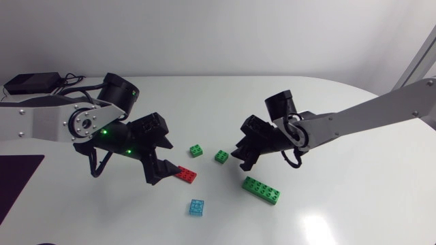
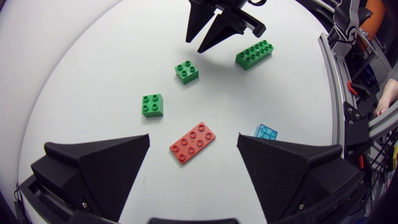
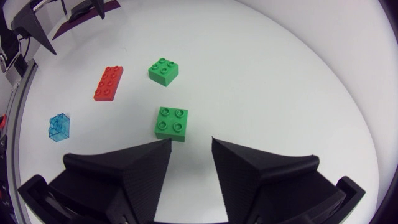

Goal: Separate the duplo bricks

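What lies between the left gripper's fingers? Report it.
Nothing; the red brick lies flat below the left gripper's open fingers, touching neither; the left wrist view shows it.

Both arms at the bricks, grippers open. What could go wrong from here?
1. The left gripper is open over the red brick, and the blue brick sits close by one finger; descending could knock it away.
2. The right gripper points at the near green brick; a low approach might shove it into the far green brick.
3. Both grippers face each other across one small cluster, so they could collide.
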